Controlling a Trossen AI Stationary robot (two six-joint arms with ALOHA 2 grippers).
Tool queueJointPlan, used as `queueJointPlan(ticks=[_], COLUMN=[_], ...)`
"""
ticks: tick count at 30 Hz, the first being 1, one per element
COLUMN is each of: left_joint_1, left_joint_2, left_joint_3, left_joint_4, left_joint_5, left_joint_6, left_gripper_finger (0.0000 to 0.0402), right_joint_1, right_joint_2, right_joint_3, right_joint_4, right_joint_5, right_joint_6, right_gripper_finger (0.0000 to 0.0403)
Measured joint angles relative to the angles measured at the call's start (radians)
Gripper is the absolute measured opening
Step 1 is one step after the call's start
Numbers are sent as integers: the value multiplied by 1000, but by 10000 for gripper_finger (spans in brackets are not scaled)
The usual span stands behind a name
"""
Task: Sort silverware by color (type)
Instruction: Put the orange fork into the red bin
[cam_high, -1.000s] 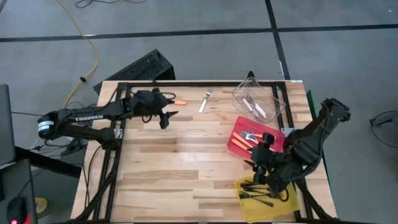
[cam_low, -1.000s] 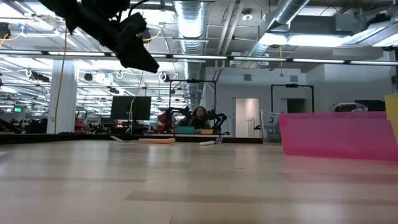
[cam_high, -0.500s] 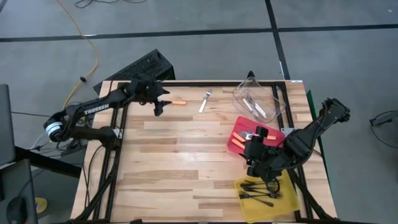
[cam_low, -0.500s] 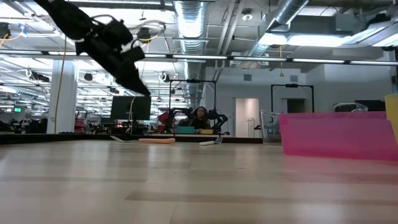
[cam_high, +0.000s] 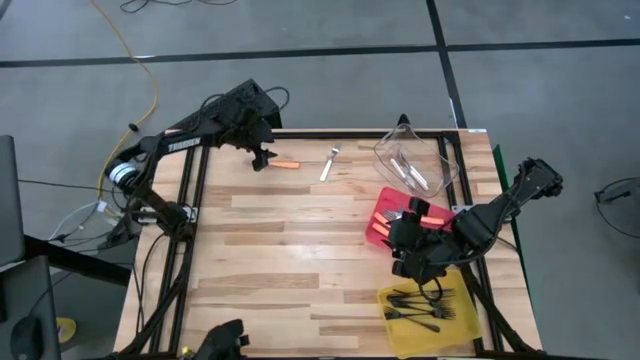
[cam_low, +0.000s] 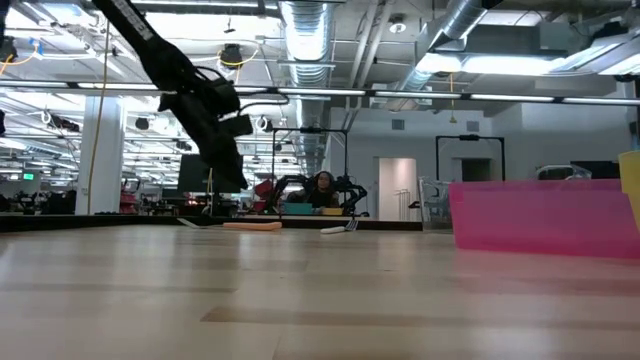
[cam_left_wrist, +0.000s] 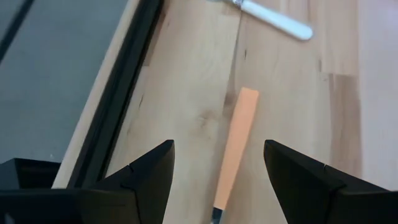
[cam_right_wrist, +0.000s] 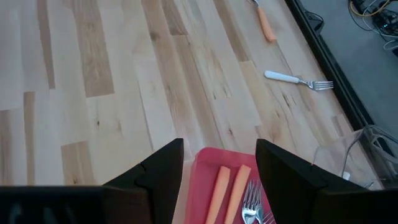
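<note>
An orange-handled fork (cam_high: 286, 164) lies flat near the table's far edge, with a white-handled fork (cam_high: 330, 163) to its right. My left gripper (cam_high: 263, 159) hangs open just above and left of the orange fork. In the left wrist view the orange handle (cam_left_wrist: 236, 146) lies between my spread fingers, and in the low view my left gripper (cam_low: 228, 165) is clear of the board. My right gripper (cam_high: 398, 248) is open over the near edge of the red bin (cam_high: 383, 203), which holds orange-handled forks (cam_right_wrist: 227, 186). Black forks (cam_high: 420, 305) lie in the yellow bin.
A clear bin (cam_high: 415, 165) with pale forks stands at the far right corner, the red bin just nearer, and the yellow bin (cam_high: 455, 322) at the near right corner. A black frame rail (cam_high: 300, 132) runs along the far edge. Bare wood (cam_high: 290, 260) fills the middle and left.
My left gripper has moved toward the table's far edge and come down over the orange-handled fork, staying open. My right gripper has moved slightly toward the far edge, and is over the red bin's near side. No fork has moved.
</note>
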Motion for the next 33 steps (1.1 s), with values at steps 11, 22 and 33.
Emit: queueJointPlan(ticks=[11,22,33], left_joint_1=[-32,-99,-98], left_joint_2=[156,175,169], left_joint_3=[49,37,-64], left_joint_4=[-20,-40,55], left_joint_5=[-46,-180,-165], left_joint_6=[58,118,102], left_gripper_finger=[234,234,228], right_joint_1=[1,1,2], right_joint_2=[0,0,0], right_joint_3=[0,0,0], right_joint_4=[0,-5,-4], right_joint_5=[0,0,0], right_joint_6=[19,19,19], right_gripper_finger=[226,226,226])
